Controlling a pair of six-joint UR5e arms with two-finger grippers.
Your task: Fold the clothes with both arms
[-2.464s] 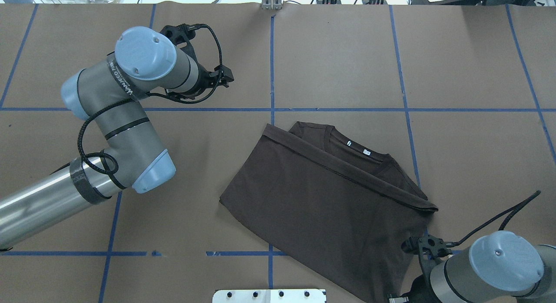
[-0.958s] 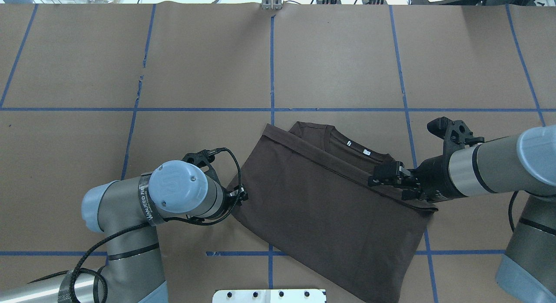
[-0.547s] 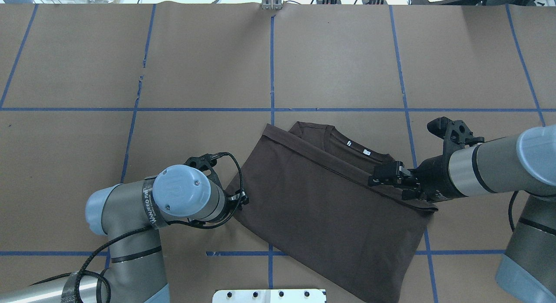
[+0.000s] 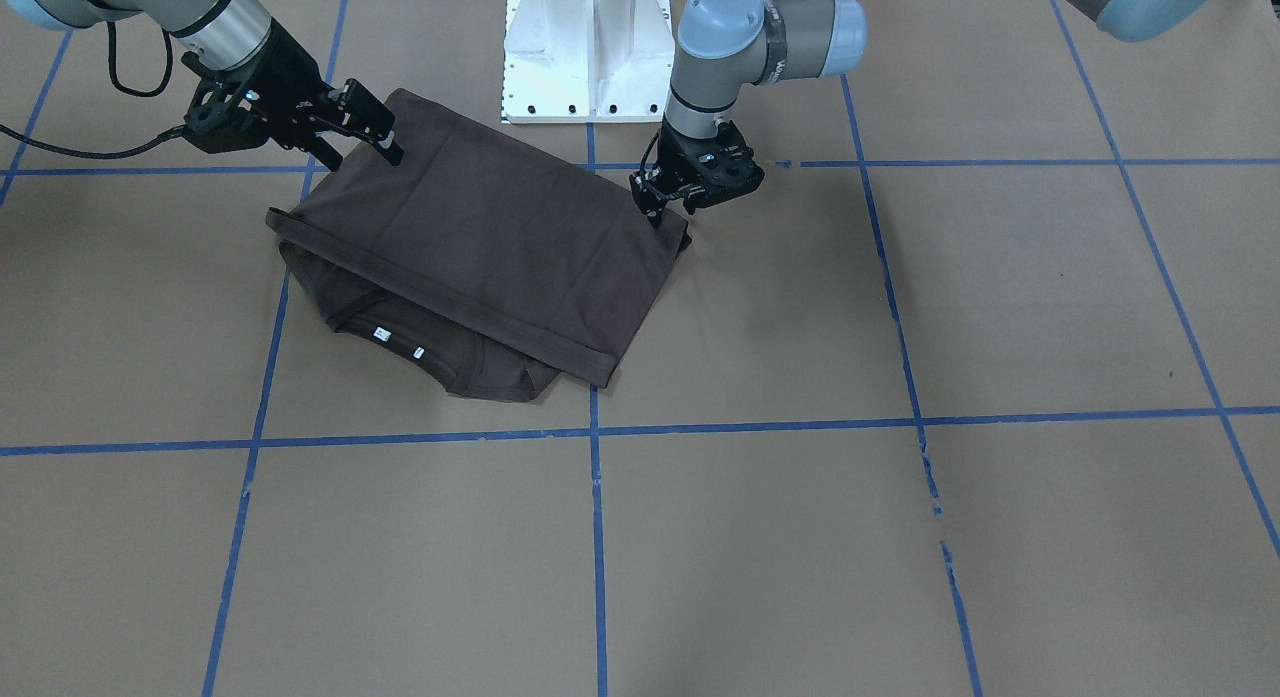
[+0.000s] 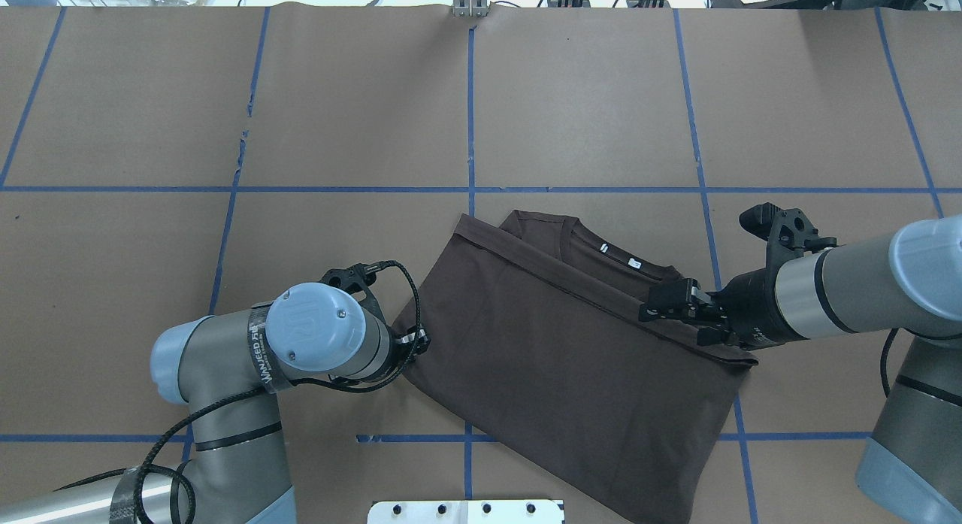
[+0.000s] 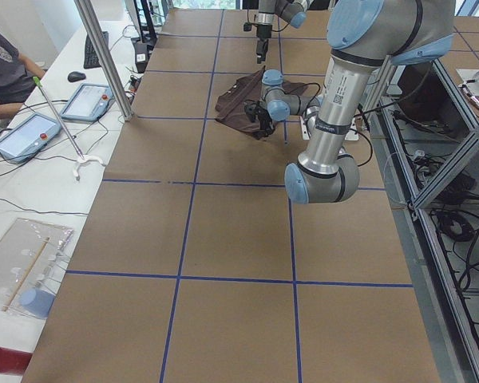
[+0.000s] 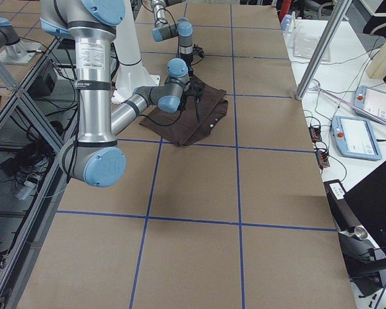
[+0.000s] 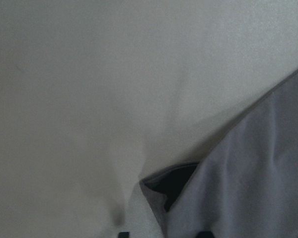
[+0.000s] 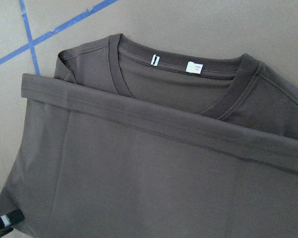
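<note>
Notably, left gripper (image 5: 419, 343) and right gripper (image 5: 652, 307) sit, jaws parted and empty, at edges of the shirt (image 5: 556, 358), where a shallow pinch could catch just 1 layer, skewing the fold.

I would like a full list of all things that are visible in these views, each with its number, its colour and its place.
T-shirt: one, dark brown, folded, lying askew at the table's middle, near the robot.
neck tags: two, white, inside the collar.
table: one, covered in brown paper.
tape lines: several, blue, forming a grid on the paper.
pedestal base: one, white, at the table's robot-side edge.
tablets: two, blue with grey screens, on the white bench beside the table.
person: one, in a dark grey shirt, beside that bench.
arms: two, grey and silver with light blue caps, one from each side.
left gripper: one, black, at the shirt's left corner.
right gripper: one, black, over the folded hem near the collar.
</note>
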